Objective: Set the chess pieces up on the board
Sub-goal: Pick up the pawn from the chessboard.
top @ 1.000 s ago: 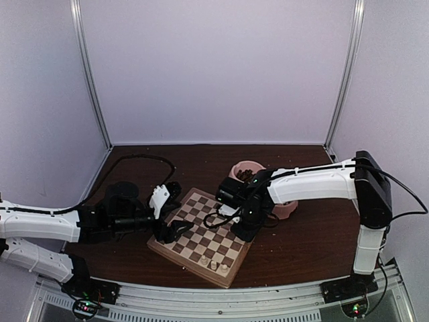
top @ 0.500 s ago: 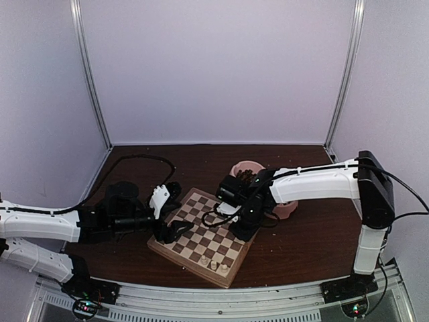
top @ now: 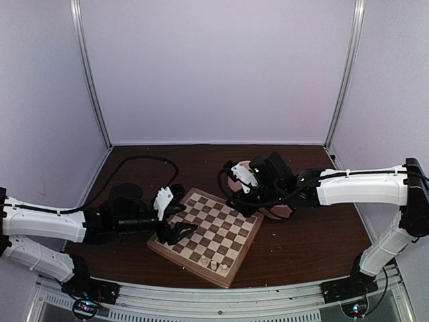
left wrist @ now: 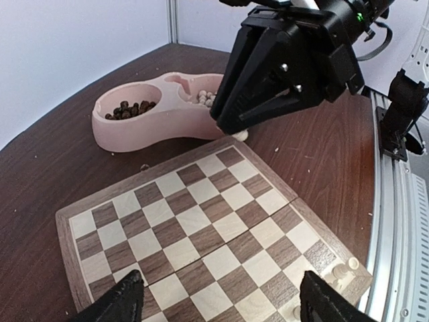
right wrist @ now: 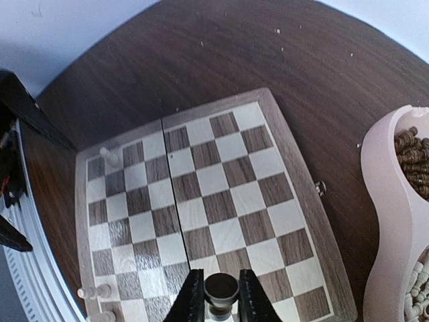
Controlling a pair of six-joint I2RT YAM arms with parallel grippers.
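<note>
The board (top: 221, 231) lies between my arms, tan and brown checks with a pale rim. A few pale chess pieces (top: 214, 264) stand at its near corner, seen too in the left wrist view (left wrist: 342, 270) and the right wrist view (right wrist: 107, 155). My right gripper (right wrist: 221, 295) is shut on a small round-topped chess piece (right wrist: 221, 287) that looks dark in shadow. It hangs above the board's far edge (top: 238, 201), beside the bowl. My left gripper (left wrist: 221, 305) is open and low over the board's left side (top: 177, 228), with nothing between its fingers.
A pink double bowl (top: 285, 209) stands on the brown table just right of the board. One compartment holds dark brown figures (left wrist: 127, 109), the other pale ones (left wrist: 204, 98). The right arm's black gripper (left wrist: 234, 127) looms over the board's far edge.
The right gripper has closed and risen from low at the board's right side. Its arm has swung back and up towards the bowl. The left arm has barely moved.
</note>
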